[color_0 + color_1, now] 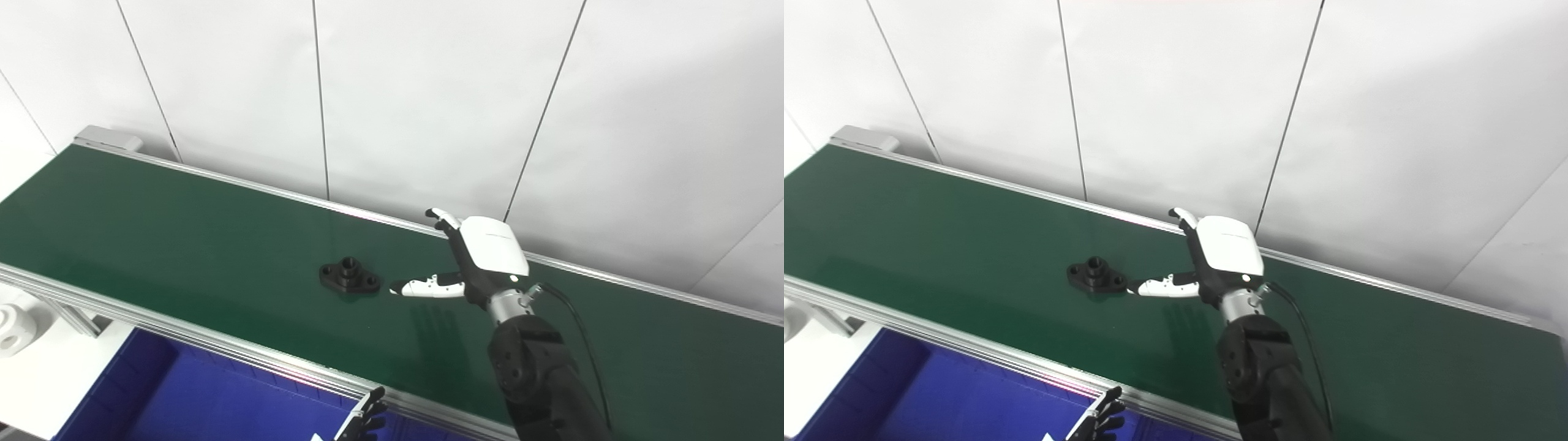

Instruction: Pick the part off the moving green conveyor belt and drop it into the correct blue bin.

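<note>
A black flanged part with a raised round hub lies flat on the green conveyor belt, also in the right eye view. My right hand hovers over the belt just right of the part, open and empty, thumb pointing at the part and nearly touching it. Its fingers stretch toward the far rail. Only the fingertips of my left hand show at the bottom edge, above a blue bin; its state is unclear.
The belt's aluminium near rail separates the belt from the blue bin below. A white part lies on the white surface at far left. A white panelled wall stands behind the belt.
</note>
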Robot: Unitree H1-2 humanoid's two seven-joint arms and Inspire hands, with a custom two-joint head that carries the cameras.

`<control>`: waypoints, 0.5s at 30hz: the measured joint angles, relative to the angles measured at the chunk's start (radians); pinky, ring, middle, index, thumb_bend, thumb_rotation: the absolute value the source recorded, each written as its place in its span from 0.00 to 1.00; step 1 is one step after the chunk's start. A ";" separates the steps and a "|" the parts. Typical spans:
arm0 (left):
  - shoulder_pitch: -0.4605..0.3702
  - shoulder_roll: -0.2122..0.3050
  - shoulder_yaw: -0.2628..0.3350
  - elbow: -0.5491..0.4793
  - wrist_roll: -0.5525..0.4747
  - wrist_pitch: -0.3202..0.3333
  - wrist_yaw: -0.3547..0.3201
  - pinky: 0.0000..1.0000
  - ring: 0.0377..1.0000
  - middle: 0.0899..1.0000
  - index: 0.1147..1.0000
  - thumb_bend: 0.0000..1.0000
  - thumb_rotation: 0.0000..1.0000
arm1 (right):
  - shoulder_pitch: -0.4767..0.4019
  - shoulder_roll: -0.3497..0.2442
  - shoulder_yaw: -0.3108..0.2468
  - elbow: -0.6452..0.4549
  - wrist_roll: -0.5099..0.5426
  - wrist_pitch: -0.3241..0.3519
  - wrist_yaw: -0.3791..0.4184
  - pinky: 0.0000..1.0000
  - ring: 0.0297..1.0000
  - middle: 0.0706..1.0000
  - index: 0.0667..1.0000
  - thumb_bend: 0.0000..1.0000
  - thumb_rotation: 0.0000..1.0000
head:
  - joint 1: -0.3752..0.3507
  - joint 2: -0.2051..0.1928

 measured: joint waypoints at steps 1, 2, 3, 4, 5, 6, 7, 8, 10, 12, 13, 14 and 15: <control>0.000 0.000 0.000 0.000 0.001 0.001 0.000 0.81 0.87 0.91 0.95 0.48 0.87 | -0.003 0.004 0.004 0.014 0.000 0.000 -0.003 0.58 0.66 0.76 0.84 0.98 0.70 | 0.000 0.000; 0.000 0.000 0.000 0.000 0.001 0.001 0.000 0.81 0.87 0.91 0.94 0.48 0.87 | -0.007 0.007 0.009 0.030 0.000 0.000 -0.008 0.57 0.66 0.76 0.84 0.99 0.70 | 0.000 0.003; 0.000 0.000 0.000 0.000 0.002 0.001 0.000 0.80 0.87 0.91 0.94 0.48 0.87 | -0.009 0.010 0.013 0.043 0.000 0.000 -0.015 0.57 0.66 0.76 0.84 1.00 0.70 | 0.000 0.003; 0.000 0.000 0.000 0.000 0.002 0.001 0.000 0.80 0.87 0.92 0.94 0.46 0.86 | -0.013 0.014 0.018 0.062 -0.001 0.000 -0.022 0.56 0.66 0.76 0.84 1.00 0.71 | 0.000 0.003; 0.000 0.001 0.000 0.000 0.002 0.001 0.000 0.80 0.87 0.92 0.93 0.46 0.85 | -0.016 0.018 0.023 0.075 -0.002 0.000 -0.023 0.56 0.66 0.76 0.84 1.00 0.71 | 0.000 0.006; 0.000 0.001 0.000 0.000 0.002 0.001 0.000 0.79 0.87 0.92 0.93 0.46 0.86 | -0.021 0.021 0.031 0.091 -0.005 0.000 -0.025 0.56 0.66 0.76 0.83 1.00 0.71 | 0.003 0.008; 0.000 0.001 -0.001 0.000 0.002 0.001 0.000 0.78 0.88 0.93 0.93 0.47 0.86 | -0.026 0.023 0.037 0.104 -0.007 0.000 -0.025 0.56 0.66 0.76 0.83 1.00 0.70 | 0.003 0.008; 0.000 0.001 -0.001 0.000 0.002 0.001 0.000 0.78 0.88 0.93 0.93 0.47 0.86 | -0.030 0.024 0.043 0.113 -0.008 0.000 -0.025 0.56 0.67 0.76 0.83 1.00 0.70 | 0.003 0.008; 0.000 0.001 -0.001 0.000 0.003 0.001 0.000 0.82 0.90 0.94 0.93 0.47 0.88 | -0.039 0.025 0.055 0.131 -0.011 0.000 -0.026 0.54 0.66 0.76 0.82 1.00 0.70 | 0.009 0.011; 0.000 0.002 -0.002 -0.002 0.009 0.002 0.000 0.84 0.91 0.95 0.94 0.47 0.88 | -0.049 0.025 0.064 0.147 -0.011 0.000 -0.031 0.54 0.66 0.76 0.82 1.00 0.69 | 0.011 0.014; 0.000 0.003 -0.003 -0.002 0.010 0.002 0.000 0.85 0.92 0.95 0.94 0.46 0.88 | -0.053 0.025 0.067 0.155 -0.011 0.000 -0.034 0.54 0.66 0.77 0.82 1.00 0.69 | 0.011 0.014; 0.000 0.005 -0.005 -0.002 0.011 0.003 0.000 0.85 0.93 0.95 0.94 0.46 0.87 | -0.059 0.025 0.071 0.164 -0.011 0.000 -0.034 0.54 0.67 0.77 0.83 1.00 0.68 | 0.009 0.018; 0.000 0.006 -0.007 -0.002 0.011 0.004 0.000 0.85 0.93 0.95 0.93 0.45 0.87 | -0.063 0.025 0.075 0.171 -0.011 0.000 -0.034 0.54 0.67 0.77 0.82 1.00 0.67 | 0.011 0.023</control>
